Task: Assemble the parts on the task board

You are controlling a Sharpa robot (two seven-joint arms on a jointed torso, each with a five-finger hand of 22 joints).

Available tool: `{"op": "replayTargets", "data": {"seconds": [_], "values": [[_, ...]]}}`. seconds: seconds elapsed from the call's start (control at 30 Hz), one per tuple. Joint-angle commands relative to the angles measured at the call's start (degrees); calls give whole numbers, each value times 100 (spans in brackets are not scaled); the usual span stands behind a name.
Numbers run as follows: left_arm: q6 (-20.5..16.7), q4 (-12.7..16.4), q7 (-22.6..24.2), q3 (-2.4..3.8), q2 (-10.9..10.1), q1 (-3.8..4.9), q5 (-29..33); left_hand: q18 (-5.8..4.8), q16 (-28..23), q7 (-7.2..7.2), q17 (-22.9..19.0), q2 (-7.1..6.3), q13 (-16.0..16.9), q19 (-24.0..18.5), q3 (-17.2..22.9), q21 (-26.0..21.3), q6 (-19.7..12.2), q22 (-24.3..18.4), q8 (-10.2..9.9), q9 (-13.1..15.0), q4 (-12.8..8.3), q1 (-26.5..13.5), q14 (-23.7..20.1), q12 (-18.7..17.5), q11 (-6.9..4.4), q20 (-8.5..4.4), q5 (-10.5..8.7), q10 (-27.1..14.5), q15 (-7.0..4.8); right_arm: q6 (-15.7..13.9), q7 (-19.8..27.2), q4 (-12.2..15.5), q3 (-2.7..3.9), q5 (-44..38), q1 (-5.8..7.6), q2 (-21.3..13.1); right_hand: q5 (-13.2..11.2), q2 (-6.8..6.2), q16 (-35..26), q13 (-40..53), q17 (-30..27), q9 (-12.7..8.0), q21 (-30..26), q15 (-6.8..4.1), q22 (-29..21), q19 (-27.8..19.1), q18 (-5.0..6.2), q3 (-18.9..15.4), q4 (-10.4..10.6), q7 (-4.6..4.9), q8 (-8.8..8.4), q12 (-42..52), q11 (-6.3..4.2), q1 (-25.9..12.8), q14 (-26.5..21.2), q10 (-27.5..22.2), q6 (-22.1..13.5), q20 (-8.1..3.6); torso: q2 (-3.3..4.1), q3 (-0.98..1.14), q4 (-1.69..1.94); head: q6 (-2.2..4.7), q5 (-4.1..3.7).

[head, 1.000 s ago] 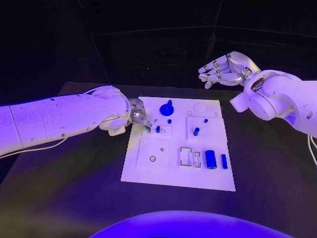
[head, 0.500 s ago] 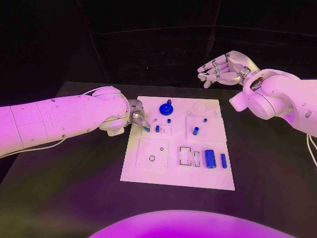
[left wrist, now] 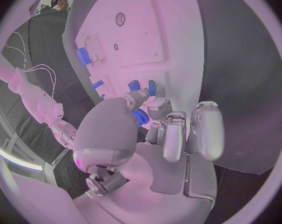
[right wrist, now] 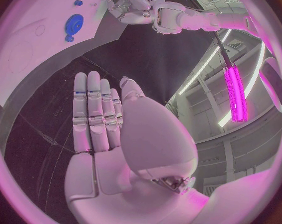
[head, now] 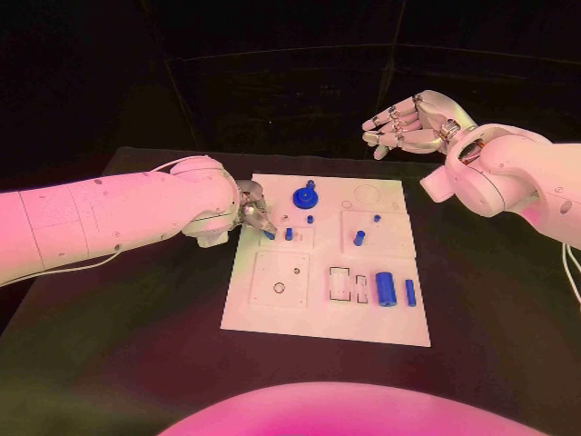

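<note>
Left robot hand (head: 251,211) pinched a small blue part (head: 269,233) at the left edge of the white rectangular task board (head: 280,318); right robot hand (head: 406,125) was released, holding nothing.
The board lay mid-bench on the black bench (head: 121,345), long axis running away from the robot. On it: a blue round knobbed piece (head: 305,197) near the far edge, small blue pegs (head: 359,240) mid-board, a blue cylinder (head: 386,290) and a slim blue bar (head: 409,293) lying lengthwise near the right side, both pointing along the board's long axis. Right robot hand hovered past the board's far right corner, fingers partly curled, well apart from every part. Bare bench lay on all sides of the board.
</note>
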Motion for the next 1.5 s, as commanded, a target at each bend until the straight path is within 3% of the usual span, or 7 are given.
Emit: {"op": "replayTargets", "data": {"seconds": [0.03,1.03,1.4,1.5], "values": [[89,4,-58,-5,4,-1,-75,37,18,-37,1509,45,-7,122,510,-14,12,323,31,6,-478,-18,606,0,-17,-19,10,36,-49,26,35,9,3,-1,12,6,5,9,-38,-9,-7,5,-39,15,-7,52,16,-1,34,26,-30,-15,-1,-39,35,-22,-22,5,-4,3,7,-5,-7],[340,-83,-169,-8,144,-1,-76,25,18,-110,1509,-49,-49,144,359,20,59,374,222,96,-463,-133,606,-1,-70,-53,-18,82,-90,34,40,23,3,-1,12,9,5,9,-38,-9,-7,5,-39,15,-7,52,16,-1,34,26,-30,-15,-1,-39,35,-22,-22,5,0,4,1,-32,-17],[346,-204,-198,-8,230,0,-76,10,18,-169,1509,-72,7,172,-83,65,121,439,338,116,-225,-393,606,70,-119,-97,-23,132,-134,28,38,33,3,-5,12,8,5,17,-50,-16,-6,5,-53,14,-16,60,17,12,38,25,-30,-15,-3,-34,39,-24,-24,5,-4,4,3,-30,-29],[360,-245,-203,-8,262,-2,-76,-1,18,-192,1509,-90,51,190,-319,101,192,484,385,119,-57,-569,606,121,-134,-101,-25,171,-142,24,36,37,3,-15,12,5,6,16,-51,-16,-6,5,-54,14,-16,60,17,12,38,25,-31,-16,-3,-33,38,-24,-24,6,-2,4,-1,-33,-27]]}}
